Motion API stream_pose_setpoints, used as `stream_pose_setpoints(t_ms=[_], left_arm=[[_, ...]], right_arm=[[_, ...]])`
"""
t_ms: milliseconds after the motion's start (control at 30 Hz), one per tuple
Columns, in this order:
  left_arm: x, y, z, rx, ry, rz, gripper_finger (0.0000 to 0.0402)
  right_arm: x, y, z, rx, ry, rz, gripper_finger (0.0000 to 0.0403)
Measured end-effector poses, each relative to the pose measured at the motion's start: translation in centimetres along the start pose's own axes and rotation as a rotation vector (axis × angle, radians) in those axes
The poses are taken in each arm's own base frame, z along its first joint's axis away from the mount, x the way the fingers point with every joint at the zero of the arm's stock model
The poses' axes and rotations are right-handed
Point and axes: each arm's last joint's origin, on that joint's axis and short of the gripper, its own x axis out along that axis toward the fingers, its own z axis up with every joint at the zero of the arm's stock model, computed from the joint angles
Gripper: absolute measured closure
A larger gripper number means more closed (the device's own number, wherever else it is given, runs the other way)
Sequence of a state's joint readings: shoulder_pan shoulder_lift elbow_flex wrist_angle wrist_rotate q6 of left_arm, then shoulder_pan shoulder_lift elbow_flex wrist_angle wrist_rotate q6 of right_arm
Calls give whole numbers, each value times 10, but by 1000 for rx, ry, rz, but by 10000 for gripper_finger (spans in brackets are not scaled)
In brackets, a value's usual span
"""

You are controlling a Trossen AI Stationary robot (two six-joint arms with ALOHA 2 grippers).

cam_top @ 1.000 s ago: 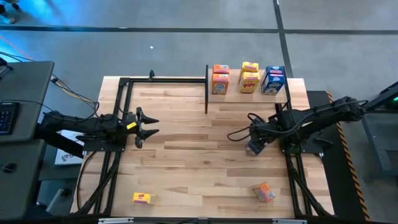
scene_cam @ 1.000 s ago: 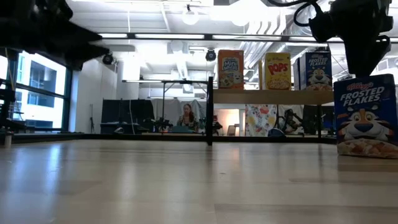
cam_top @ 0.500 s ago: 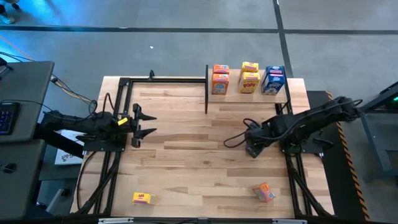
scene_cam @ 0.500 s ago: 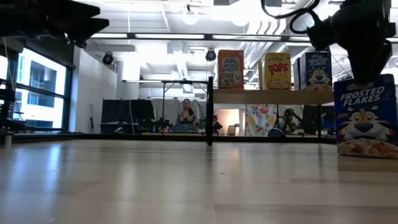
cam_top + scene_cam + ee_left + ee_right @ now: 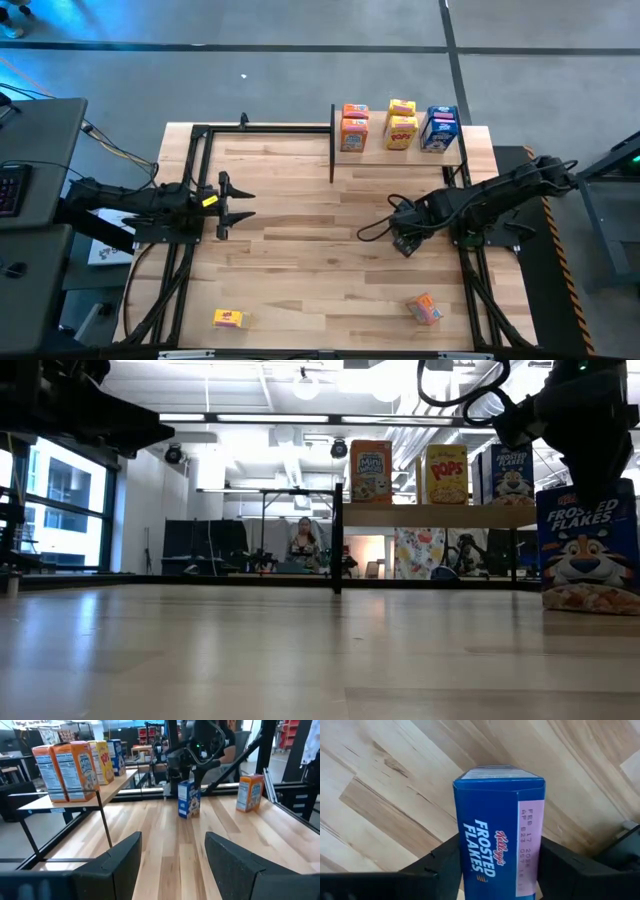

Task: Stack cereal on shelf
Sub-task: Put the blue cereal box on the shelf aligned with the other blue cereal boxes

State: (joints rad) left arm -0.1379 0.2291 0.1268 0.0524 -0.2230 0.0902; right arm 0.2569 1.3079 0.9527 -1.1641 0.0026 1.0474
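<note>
Right now right gripper (image 5: 492, 870) pinches upright blue "Frosted Flakes" box (image 5: 497, 827), dated "FEB 17"; "Pops" box (image 5: 447, 475) on shelf (image 5: 440, 516); left gripper (image 5: 172, 865) spread, empty.

This was a robotics lab in an open industrial hall: exposed white ceiling ducts (image 5: 300, 400), strip lighting and tall windows (image 5: 60, 510) stood beyond the left gripper (image 5: 238, 205), and a person (image 5: 301, 546) sat at distant workbenches on grey concrete floor (image 5: 300, 80).
</note>
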Motion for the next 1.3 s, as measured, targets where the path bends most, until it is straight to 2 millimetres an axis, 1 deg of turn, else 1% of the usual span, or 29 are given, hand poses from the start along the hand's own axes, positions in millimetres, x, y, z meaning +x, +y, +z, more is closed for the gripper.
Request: stream_pose_setpoints(t_ms=[200,333,400,467,600,767,900,1033,1133,1300], left_arm=[[0,0,0,1,3,0,194],[0,0,0,1,3,0,194],[0,0,0,1,3,0,194],[0,0,0,1,3,0,194],[0,0,0,1,3,0,194],[0,0,0,1,3,0,194],[0,0,0,1,3,0,194],[0,0,0,1,3,0,194],[0,0,0,1,2,0,194],[0,0,0,1,3,0,194]], right_arm=[[0,0,0,-8,10,3,235],[-1,-2,-1,-16,27,-12,244],[-6,-2,-1,-22,32,-17,244],[-14,0,1,-45,16,-6,244],[-39,-1,7,-86,-3,-11,244],[-71,-8,12,-154,-4,-30,244],[-92,-17,16,-219,-4,-54,244],[-108,-23,24,-296,-68,-27,244],[-118,-31,30,-311,-97,-10,244],[-125,-42,42,-335,-127,-14,244]])
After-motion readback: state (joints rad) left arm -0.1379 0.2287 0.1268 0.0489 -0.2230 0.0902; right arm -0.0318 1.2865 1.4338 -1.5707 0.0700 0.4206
